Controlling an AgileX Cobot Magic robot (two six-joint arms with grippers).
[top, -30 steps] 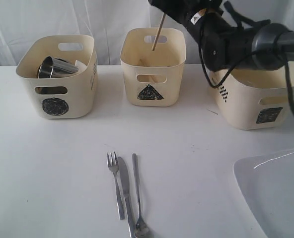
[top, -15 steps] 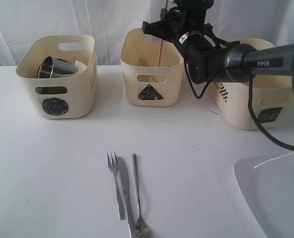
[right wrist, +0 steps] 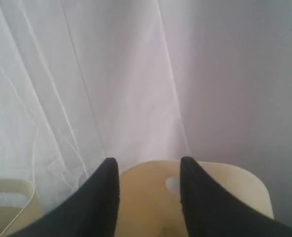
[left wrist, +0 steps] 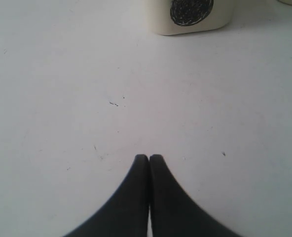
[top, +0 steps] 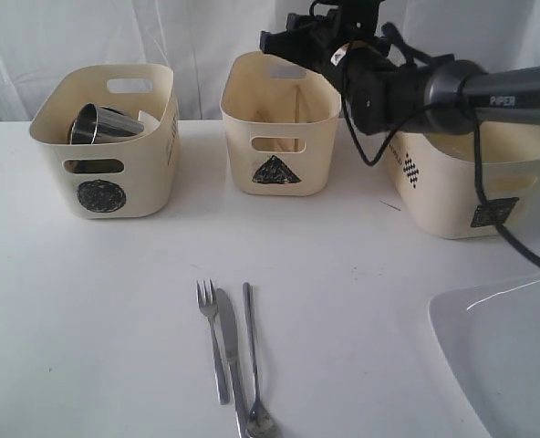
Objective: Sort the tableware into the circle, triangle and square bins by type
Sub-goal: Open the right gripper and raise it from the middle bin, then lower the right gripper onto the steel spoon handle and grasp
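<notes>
My right gripper [top: 281, 40] hangs open above the back rim of the triangle bin [top: 279, 128], nothing between its fingers. The right wrist view shows the same gripper [right wrist: 148, 165] with that bin [right wrist: 151, 202] in the gap. A thin wooden chopstick [top: 263, 115] lies inside the bin. The circle bin [top: 106, 146] at the left holds a steel mug [top: 101, 125]. The square bin [top: 471, 182] stands at the right, behind the arm. Fork [top: 212, 339], knife [top: 232, 360] and spoon [top: 254, 365] lie side by side at the front. My left gripper [left wrist: 149, 157] is shut over bare table, short of the circle bin [left wrist: 190, 15].
A large white tray [top: 503, 360] fills the front right corner. A white curtain [top: 69, 36] hangs behind the bins. The right arm and its cable [top: 489, 91] stretch over the square bin. Another cream bin's rim [right wrist: 10, 197] shows in the right wrist view.
The right gripper's jaws have opened and the chopstick they held upright over the triangle bin is gone from between them. The left gripper has not moved.
</notes>
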